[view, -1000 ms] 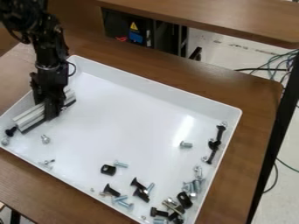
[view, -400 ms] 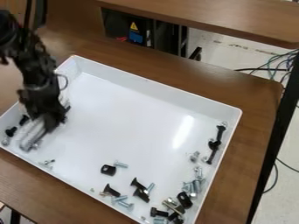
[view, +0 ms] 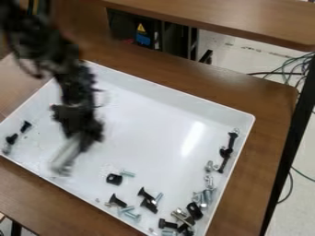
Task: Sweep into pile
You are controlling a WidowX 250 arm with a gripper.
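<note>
One black arm (view: 72, 85) of yours hung at a slant from the upper left; its gripper (view: 86, 133), pointing downward, held the pale bar (view: 66, 156) within the white tray (view: 175, 95), where many bolts (view: 117, 201) lay.

Brown wooden table (view: 271, 126), second brown tabletop (view: 227, 18) behind, pale floor (view: 234, 53), loose cables (view: 294, 68)
</note>
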